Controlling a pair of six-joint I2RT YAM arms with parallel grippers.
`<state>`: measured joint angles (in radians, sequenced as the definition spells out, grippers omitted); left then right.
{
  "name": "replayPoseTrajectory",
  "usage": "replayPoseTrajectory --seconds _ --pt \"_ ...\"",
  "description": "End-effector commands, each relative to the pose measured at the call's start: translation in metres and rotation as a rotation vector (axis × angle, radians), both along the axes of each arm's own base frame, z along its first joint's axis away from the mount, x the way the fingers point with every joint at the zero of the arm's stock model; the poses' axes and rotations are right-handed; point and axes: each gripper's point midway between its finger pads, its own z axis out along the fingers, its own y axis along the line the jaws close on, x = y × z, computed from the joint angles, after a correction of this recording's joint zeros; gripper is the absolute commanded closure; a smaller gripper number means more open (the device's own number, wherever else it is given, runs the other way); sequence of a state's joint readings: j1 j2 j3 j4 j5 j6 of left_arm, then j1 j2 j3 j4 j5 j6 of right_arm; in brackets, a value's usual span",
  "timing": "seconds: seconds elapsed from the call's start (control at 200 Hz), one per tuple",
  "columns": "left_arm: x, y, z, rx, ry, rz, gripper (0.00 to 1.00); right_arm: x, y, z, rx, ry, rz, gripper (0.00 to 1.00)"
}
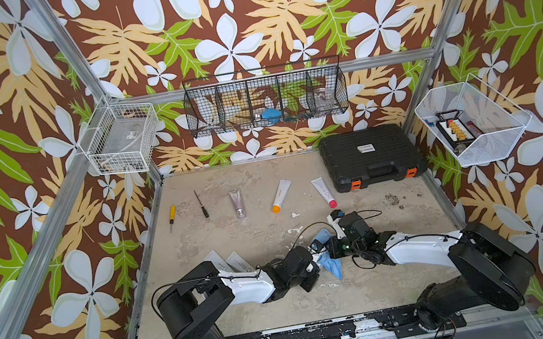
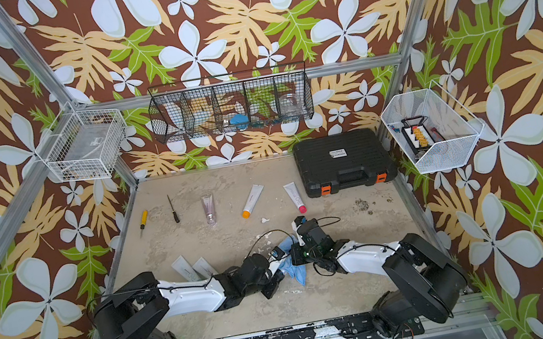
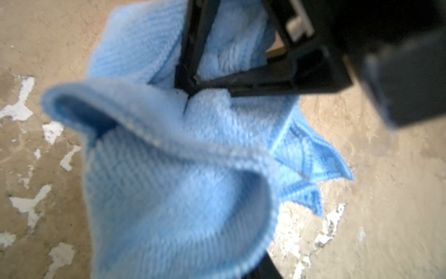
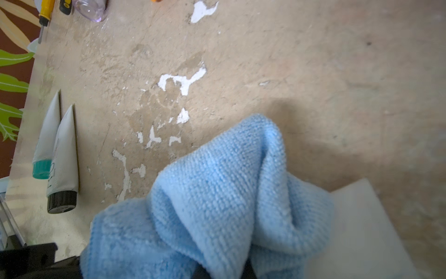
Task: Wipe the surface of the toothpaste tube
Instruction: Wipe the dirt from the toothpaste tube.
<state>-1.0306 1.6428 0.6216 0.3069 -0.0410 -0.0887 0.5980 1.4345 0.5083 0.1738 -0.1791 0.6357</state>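
my right gripper (image 4: 225, 272): jaws clamped on the blue cloth (image 4: 229, 193), which bulges out in a bunch past the tips. Cloth is microfibre with a fine looped weave, a stitched hem and soft folds. One black finger (image 3: 241, 83), an open triangular frame, digs tip-first into it.

my left gripper (image 1: 318, 269): closed. The cloth drapes over it, so I can't tell what it pinches.

Pose: left arm (image 1: 245, 288) and right arm (image 1: 423, 249) are both low, stretched nearly flat over the table (image 1: 251, 317). The white forearm shells angle inward and the wrists meet tip to tip.

toothpaste tube (image 4: 362, 229): only a blurred, flat, white squared-off end shows, in the right wrist view just beside my right gripper, with the cloth's edge overlapping it. In both top views the cloth and wrists hide it.

Landmark: black tool case (image 1: 371, 156), ribbed hard plastic with orange latches.
- Grippers, cloth and tube are nearer my bases than the case and slightly to its left.
- In a row left of the case: pink-cap tube (image 1: 323, 191) nearest, then orange-cap tube (image 1: 281, 195), then clear purple tube (image 1: 237, 203).
- Well to its left, beside my left arm: teal-cap tube (image 4: 45, 145) and black-cap tube (image 4: 64, 157), side by side.

The table is tan and scuffed, with white chips in the coating.
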Motion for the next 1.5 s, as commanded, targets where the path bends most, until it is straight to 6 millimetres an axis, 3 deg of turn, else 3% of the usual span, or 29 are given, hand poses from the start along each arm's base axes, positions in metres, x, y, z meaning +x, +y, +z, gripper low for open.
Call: replayPoseTrajectory --seconds 0.0,0.19,0.48,0.841,1.276,1.371,1.496 --pt "0.006 -0.002 0.005 -0.005 -0.03 0.005 0.86 -0.013 -0.042 -0.027 -0.168 0.079 -0.043 1.0" --pt "0.006 -0.003 0.004 -0.003 -0.03 0.001 0.86 0.003 -0.067 -0.024 -0.204 0.06 -0.091 1.0" --pt "0.005 -0.003 0.005 -0.008 -0.028 -0.001 0.86 0.012 -0.075 -0.018 -0.222 0.042 -0.108 1.0" --pt "0.005 -0.005 0.004 -0.013 -0.02 0.001 0.86 -0.003 -0.047 -0.017 -0.084 0.07 -0.058 1.0" --pt "0.006 -0.004 0.005 -0.013 -0.025 0.008 0.86 -0.042 0.022 -0.005 0.053 0.102 0.062 1.0" --pt "0.007 -0.004 0.006 -0.014 -0.028 0.009 0.86 -0.042 0.021 -0.005 0.043 0.096 0.058 1.0" --pt "0.006 -0.003 0.005 -0.011 -0.028 0.011 0.86 -0.038 0.006 -0.015 -0.04 0.092 0.034 1.0"
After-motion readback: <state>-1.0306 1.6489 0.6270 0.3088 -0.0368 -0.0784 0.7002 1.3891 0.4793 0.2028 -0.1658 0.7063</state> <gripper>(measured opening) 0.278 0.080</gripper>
